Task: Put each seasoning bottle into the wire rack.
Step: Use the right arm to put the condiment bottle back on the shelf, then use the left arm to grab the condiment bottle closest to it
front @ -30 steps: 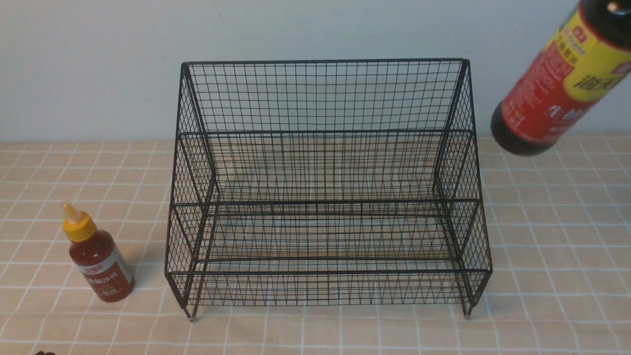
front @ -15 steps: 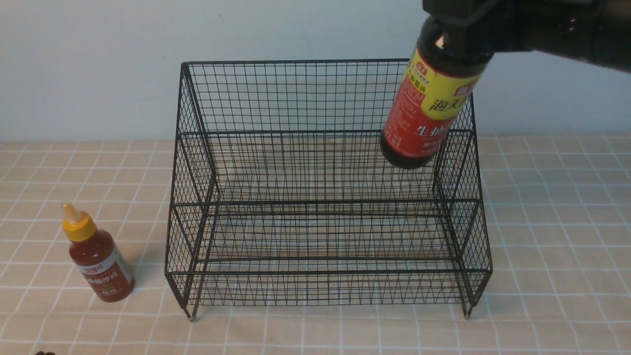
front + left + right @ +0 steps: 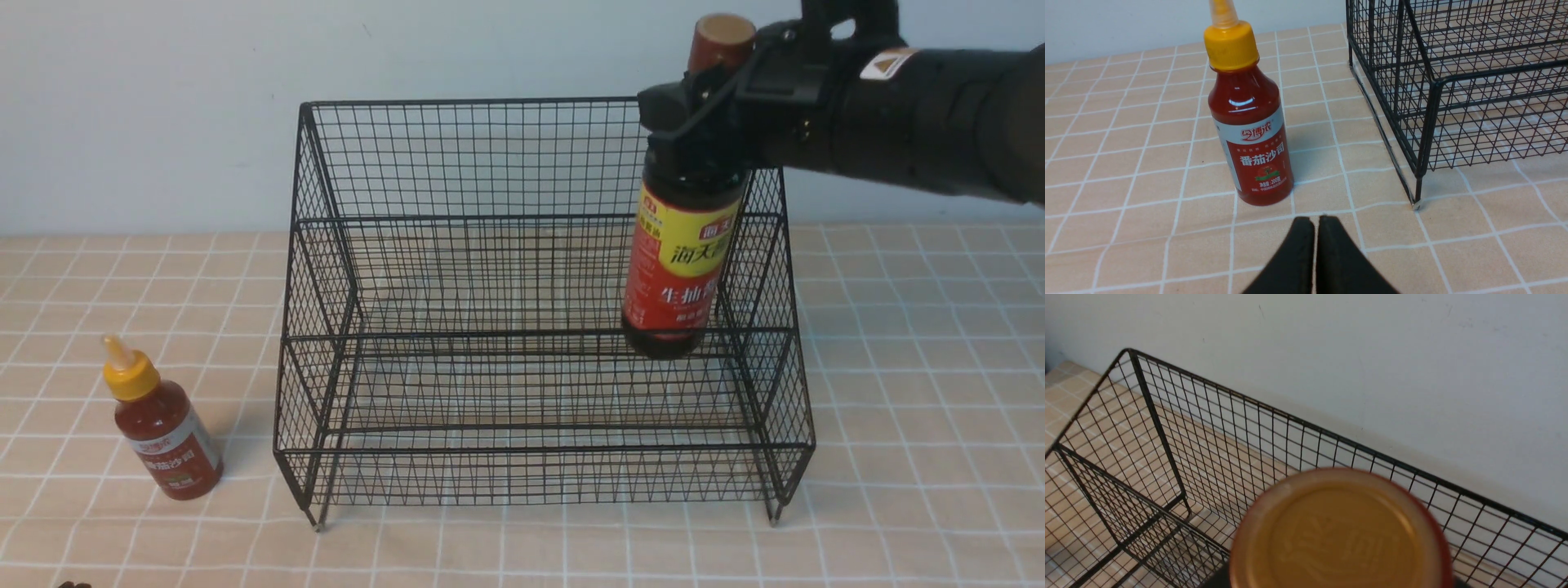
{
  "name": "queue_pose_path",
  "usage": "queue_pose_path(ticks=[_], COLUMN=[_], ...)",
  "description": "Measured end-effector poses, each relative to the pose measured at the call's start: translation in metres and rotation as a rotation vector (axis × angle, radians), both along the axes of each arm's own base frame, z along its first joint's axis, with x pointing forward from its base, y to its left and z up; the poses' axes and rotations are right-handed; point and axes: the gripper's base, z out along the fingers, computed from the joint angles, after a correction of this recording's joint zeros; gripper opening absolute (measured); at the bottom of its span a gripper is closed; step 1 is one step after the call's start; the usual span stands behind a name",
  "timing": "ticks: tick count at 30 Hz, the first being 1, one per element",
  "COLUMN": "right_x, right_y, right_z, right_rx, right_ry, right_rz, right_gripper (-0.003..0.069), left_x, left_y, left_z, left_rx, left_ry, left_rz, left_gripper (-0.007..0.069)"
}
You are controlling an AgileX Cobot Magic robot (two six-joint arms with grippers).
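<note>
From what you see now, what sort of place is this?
Probably a staged kitchen-style tabletop, not a real kitchen. A checked cloth lies under a wire rack, a bare wall stands behind, and the goods are seasonings: a soy bottle and a sauce bottle.

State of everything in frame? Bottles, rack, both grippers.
Soy bottle: upright, capped, inside rack at its right end; seated or not, unclear.
Sauce bottle: upright, capped, on table left of rack.
Rack: standing on table.
Right gripper: shut on soy bottle.
Left gripper: shut, empty, near sauce bottle.
</note>
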Motion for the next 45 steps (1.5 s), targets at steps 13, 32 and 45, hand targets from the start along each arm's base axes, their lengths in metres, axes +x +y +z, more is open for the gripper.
queue_pose_path(ticks=[13, 32, 45], right_x=[0.015, -0.071, -0.197], right_y=[0.011, -0.021, -0.107], right_z=[-0.041, 0.061, 0.121], right_rx=[-0.044, 0.089, 0.090], right_ry=[0.150, 0.068, -0.028], right_rz=[0.024, 0.115, -0.097], right_gripper=[0.0276, 0.0414, -0.0010], left_x=[0.000, 0.000, 0.000], left_y=[0.000, 0.000, 0.000], left_z=[0.000, 0.000, 0.000], left_rx=[0.000, 0.000, 0.000], left_ry=[0.000, 0.000, 0.000], left_rz=[0.000, 0.000, 0.000], left_gripper=[-0.0006, -0.0006, -0.0006])
